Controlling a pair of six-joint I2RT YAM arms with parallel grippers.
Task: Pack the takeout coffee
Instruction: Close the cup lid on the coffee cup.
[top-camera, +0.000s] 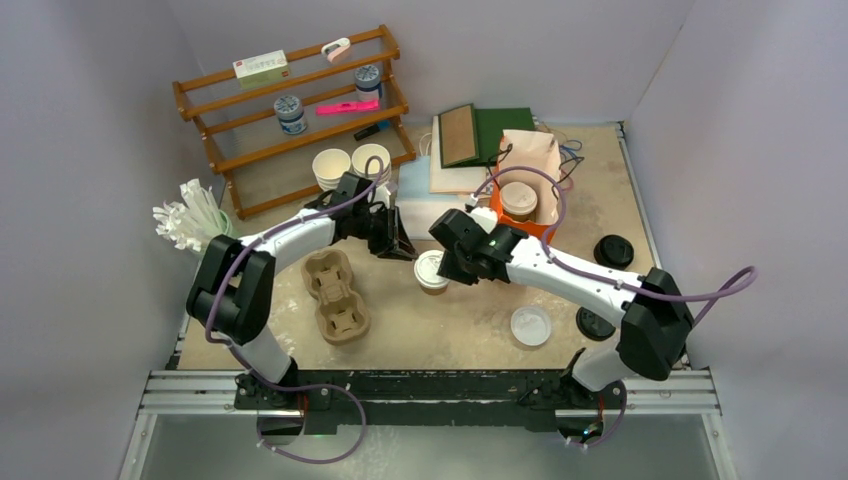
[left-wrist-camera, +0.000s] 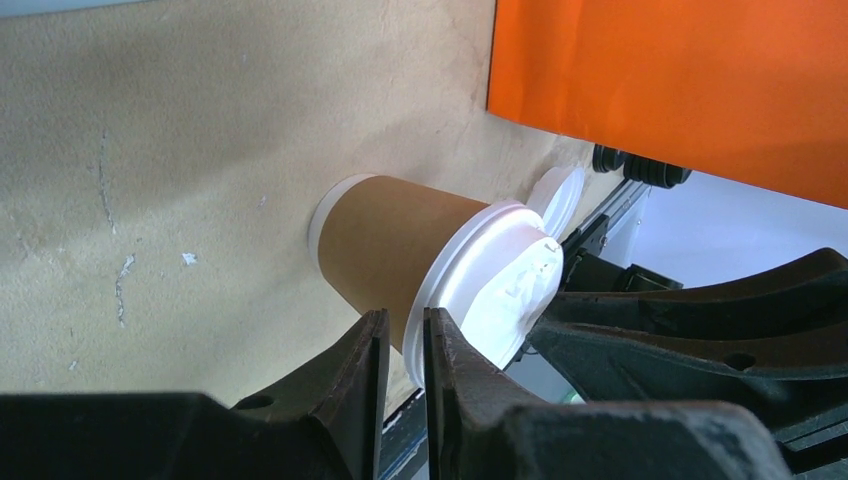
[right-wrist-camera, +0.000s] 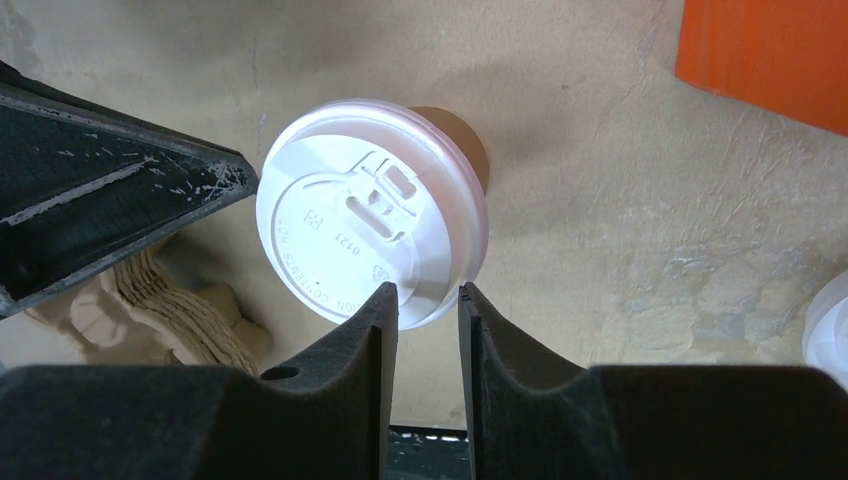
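Observation:
A brown kraft coffee cup with a white lid (top-camera: 430, 270) stands on the table between my two grippers. In the right wrist view the lid (right-wrist-camera: 370, 210) lies just beyond my right gripper (right-wrist-camera: 428, 295), whose jaws are partly open with the lid's near rim in the gap between them. My left gripper (left-wrist-camera: 405, 335) is shut and empty, just left of the cup (left-wrist-camera: 385, 245). A second kraft cup (top-camera: 519, 200) stands inside the orange bag (top-camera: 545, 225). A pulp cup carrier (top-camera: 338, 295) lies to the left. Two open white cups (top-camera: 350, 165) stand by the shelf.
A loose white lid (top-camera: 530, 325) lies front right, black lids (top-camera: 613, 250) further right. A wooden shelf (top-camera: 290, 110) stands back left, books (top-camera: 480, 140) behind the bag, and white sticks in a holder (top-camera: 190, 220) at the left edge.

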